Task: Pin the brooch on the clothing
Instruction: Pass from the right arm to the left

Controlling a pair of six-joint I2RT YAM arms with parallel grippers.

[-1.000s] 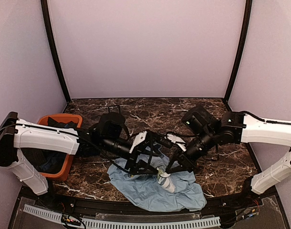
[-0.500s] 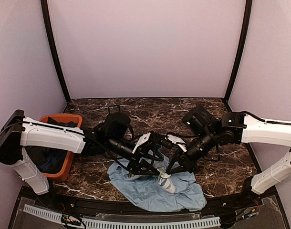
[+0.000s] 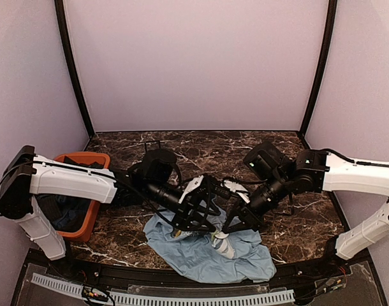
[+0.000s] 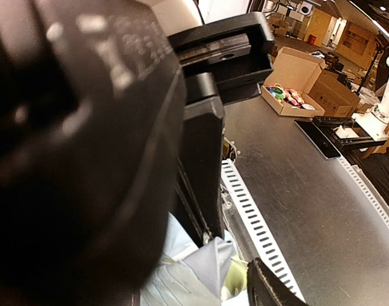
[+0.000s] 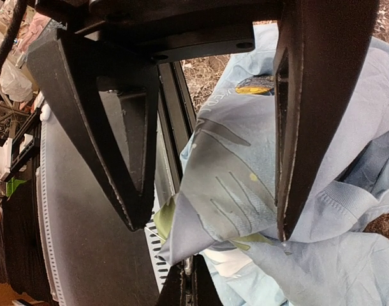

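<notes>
**Fabric Raised for Pinning; Brooch Not Yet Picked Up**

The right gripper (image 3: pixel 224 232) is closed, and appears to pinch a fold (image 5: pixel 226 191) of the light blue T-shirt (image 3: pixel 201 258). The fold stands up in a peak above the rest of the garment, which lies crumpled on the marble table (image 3: pixel 284 159). This hold probably serves to lift one layer clear of the table, so that a pin could pass through cloth without catching what lies below.

The left gripper (image 5: pixel 208 228) has its jaws apart. Its fingers (image 5: pixel 121 146) straddle the raised fold, one on each side, and clamp nothing. The likely purpose is a second hold to steady or stretch the cloth.

The brooch (image 5: pixel 255 85) rests on the T-shirt near the garment's edge, beyond the left gripper and apart from both claws. It lies roughly flat, broad face up. The right wrist view shows it obliquely as a dark ellipse, its long dimension running across that view, with a yellow patch beneath it. A round disc has no true long axis, and the direction of its pin cannot be determined.
</notes>
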